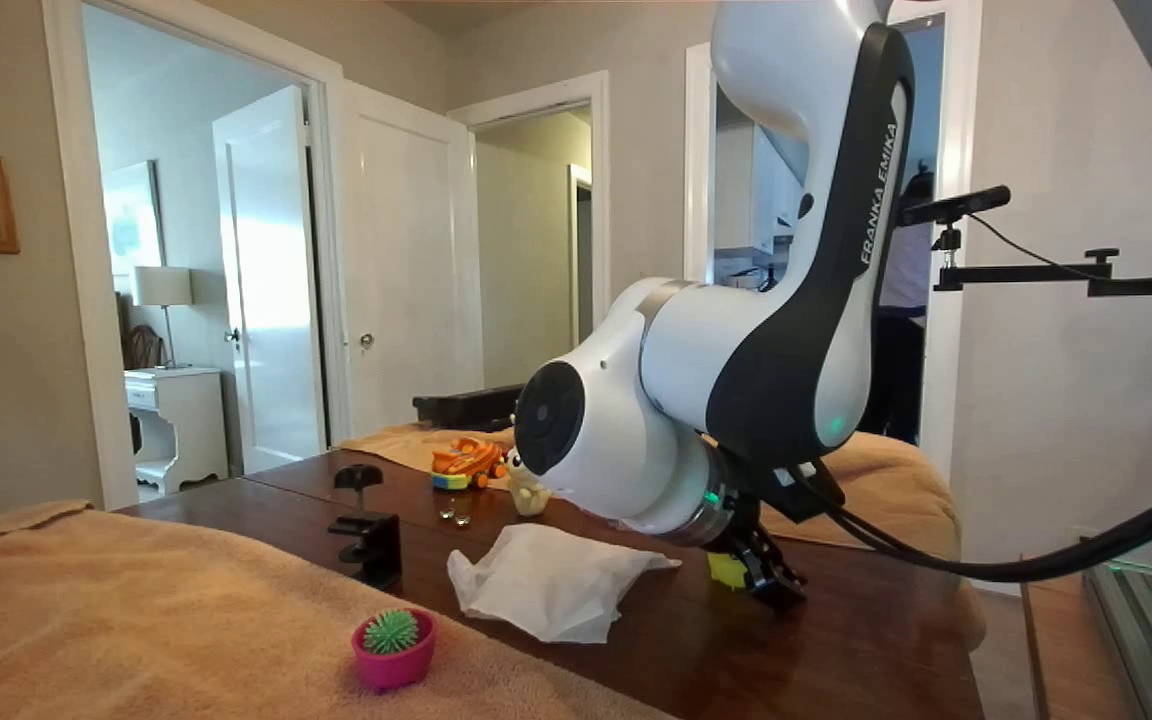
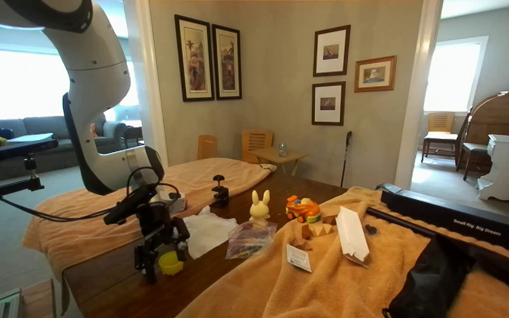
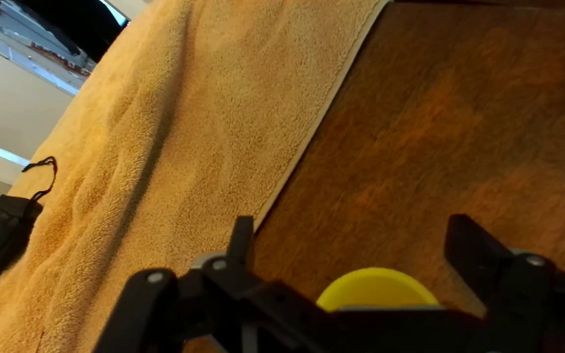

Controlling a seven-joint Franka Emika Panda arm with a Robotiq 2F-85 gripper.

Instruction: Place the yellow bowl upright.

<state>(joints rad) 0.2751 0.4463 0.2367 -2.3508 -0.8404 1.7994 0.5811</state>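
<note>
A white-and-black Franka Emika Panda arm (image 1: 696,345) bends down over a dark brown wooden table (image 1: 736,670), two sides of which are draped with orange-tan towels (image 2: 347,287). In an exterior view a long black box (image 2: 453,221) lettered "Small Rig Big Dream" lies on one towel, with a black bag (image 2: 431,278) near it. The Robotiq gripper (image 3: 351,238) reaches low over the tabletop; in the wrist view its fingers (image 3: 478,260) stand wide apart and grip nothing, with table surface showing between each finger and the yellow bowl (image 2: 171,263). That bowl sits on the table in the space between the fingers, partly hidden by the gripper; whether it is upright or tilted cannot be told. A crumpled white sheet (image 1: 556,580) lies nearby on the table, and a clear plastic bag (image 2: 250,245) rests near a pale yellow rabbit figure (image 2: 260,208) and an orange toy car (image 2: 303,209). A black screw clamp (image 1: 376,545) stands near a towel's edge. On that towel, a small pink bowl (image 1: 394,667) holds a spiky green ball (image 1: 391,632).
</note>
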